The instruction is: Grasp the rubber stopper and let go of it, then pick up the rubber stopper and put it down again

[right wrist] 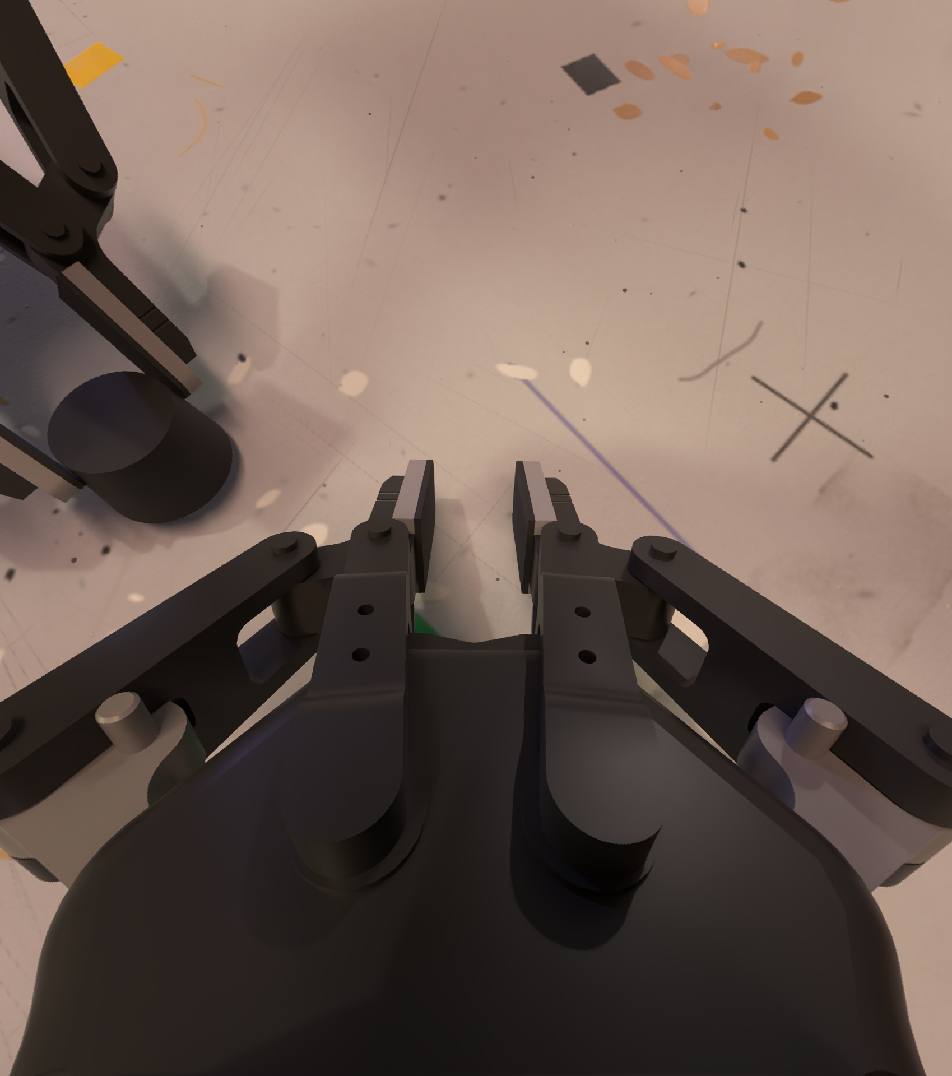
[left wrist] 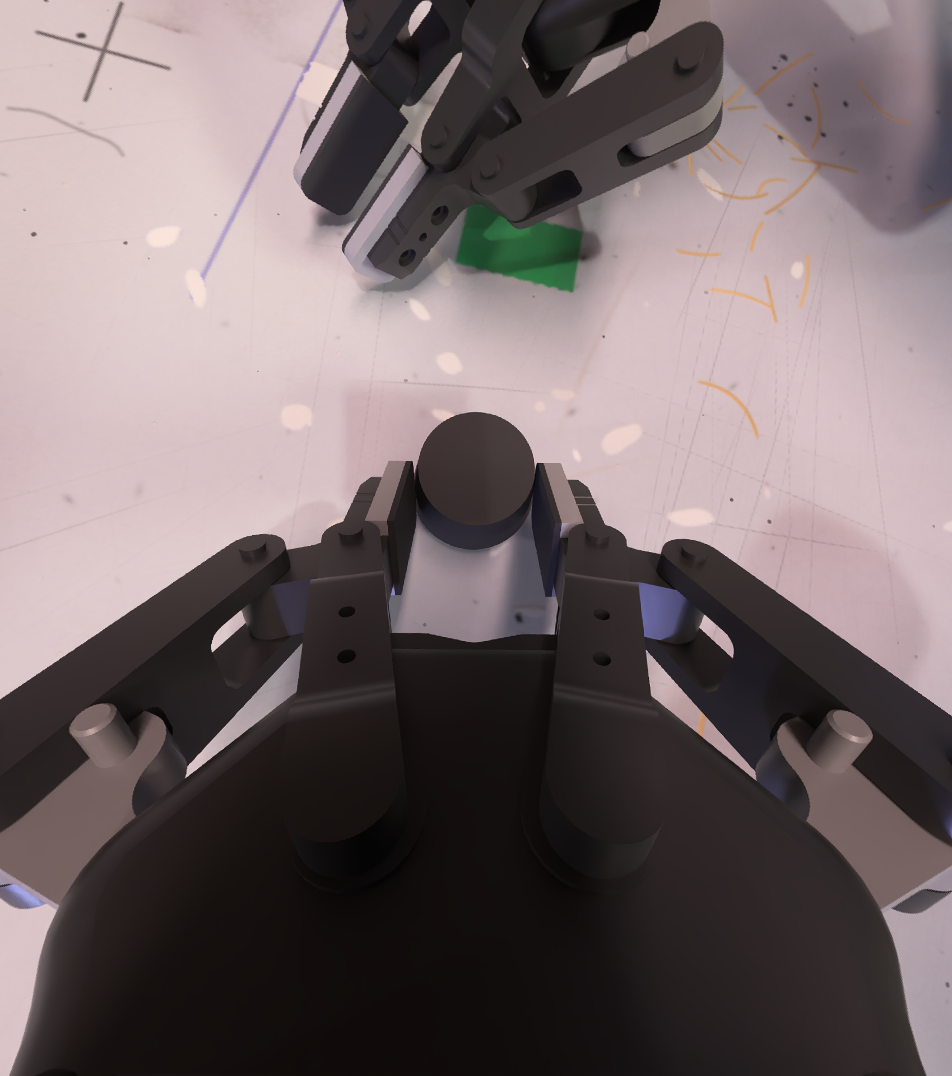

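The rubber stopper (left wrist: 474, 477) is a dark, short cylinder with a flat round top. My left gripper (left wrist: 474, 501) is shut on it, one pad pressed against each side. In the right wrist view the stopper (right wrist: 130, 442) shows at the left between the left gripper's fingers (right wrist: 130, 332), and its base seems to rest on the table. My right gripper (right wrist: 473, 495) is open with a narrow gap and holds nothing. It hangs over the table to the side of the stopper. It also shows at the top of the left wrist view (left wrist: 354, 239).
A green patch (left wrist: 520, 250) lies on the table under the right gripper. The pale tabletop carries scratches, pen crosses (right wrist: 811, 416), a thin blue line (left wrist: 264, 157), a small dark square (right wrist: 590, 73) and a yellow one (right wrist: 92, 61).
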You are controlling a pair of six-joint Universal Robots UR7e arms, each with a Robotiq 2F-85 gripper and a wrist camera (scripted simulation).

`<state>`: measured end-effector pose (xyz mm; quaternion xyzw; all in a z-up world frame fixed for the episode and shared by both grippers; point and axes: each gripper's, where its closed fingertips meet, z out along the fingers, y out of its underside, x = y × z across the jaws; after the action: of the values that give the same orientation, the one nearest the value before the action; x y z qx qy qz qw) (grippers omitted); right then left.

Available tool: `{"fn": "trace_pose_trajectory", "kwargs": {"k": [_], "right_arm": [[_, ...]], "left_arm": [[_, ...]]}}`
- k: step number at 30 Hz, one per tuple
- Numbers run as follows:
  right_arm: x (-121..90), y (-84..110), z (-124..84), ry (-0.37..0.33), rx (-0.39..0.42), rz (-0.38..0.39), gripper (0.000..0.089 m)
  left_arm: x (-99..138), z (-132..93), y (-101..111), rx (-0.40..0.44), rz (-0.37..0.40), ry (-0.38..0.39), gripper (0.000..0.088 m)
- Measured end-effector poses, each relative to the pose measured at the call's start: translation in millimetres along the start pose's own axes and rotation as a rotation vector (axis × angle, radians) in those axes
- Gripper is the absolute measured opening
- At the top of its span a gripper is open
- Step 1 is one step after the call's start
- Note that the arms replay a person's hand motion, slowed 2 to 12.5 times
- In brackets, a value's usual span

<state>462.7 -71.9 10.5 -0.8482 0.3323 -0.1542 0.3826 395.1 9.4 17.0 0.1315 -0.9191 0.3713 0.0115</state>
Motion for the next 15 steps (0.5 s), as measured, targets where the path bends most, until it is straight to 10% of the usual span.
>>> {"fn": "trace_pose_trajectory", "kwargs": {"k": [15], "right_arm": [[0.0, 0.0, -0.1, 0.000, 0.000, 0.000, 0.0247]], "left_arm": [[2.6, 0.5, 6.9, -0.041, 0.048, 0.019, 0.0366]]}}
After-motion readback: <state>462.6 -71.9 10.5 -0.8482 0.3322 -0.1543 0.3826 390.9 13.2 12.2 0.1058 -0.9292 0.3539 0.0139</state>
